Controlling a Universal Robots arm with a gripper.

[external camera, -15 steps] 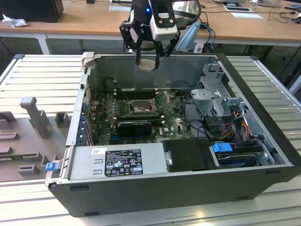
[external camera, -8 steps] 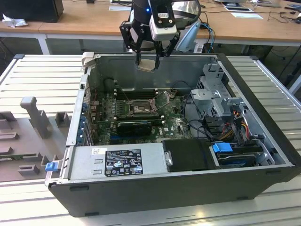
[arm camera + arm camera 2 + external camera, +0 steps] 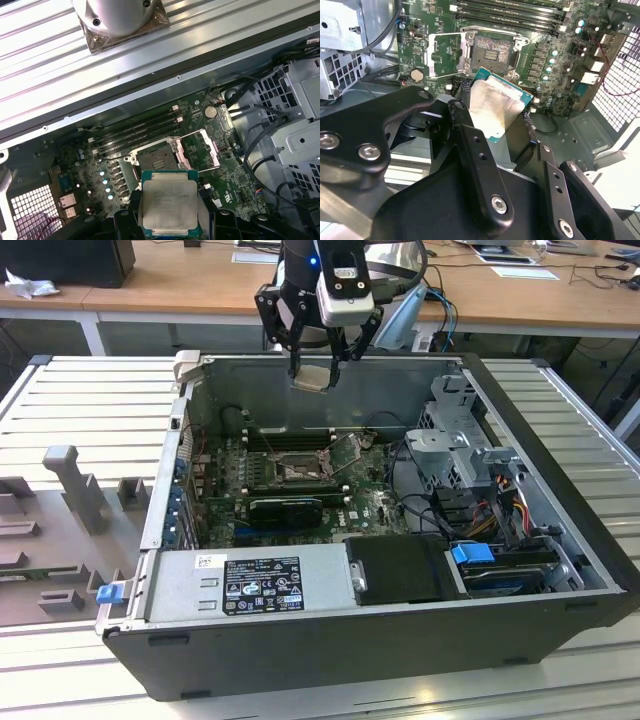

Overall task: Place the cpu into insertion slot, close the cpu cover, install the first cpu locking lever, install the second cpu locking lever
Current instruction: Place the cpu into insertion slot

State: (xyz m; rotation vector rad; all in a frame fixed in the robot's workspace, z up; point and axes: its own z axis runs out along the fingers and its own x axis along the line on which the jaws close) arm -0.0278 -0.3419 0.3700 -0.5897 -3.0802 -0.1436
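Over an open computer case (image 3: 330, 640), the hand (image 3: 314, 370) clamps the cpu (image 3: 168, 207), silver top upward.

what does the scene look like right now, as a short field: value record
gripper: shut on the cpu, raised over the computer case
cpu: held by its edges, metal top facing the wrist cameras, not yet seated
insertion slot: empty, dark centre exposed
cpu cover: swung open, clear of the slot
motherboard: green, lying in the bottom of the case
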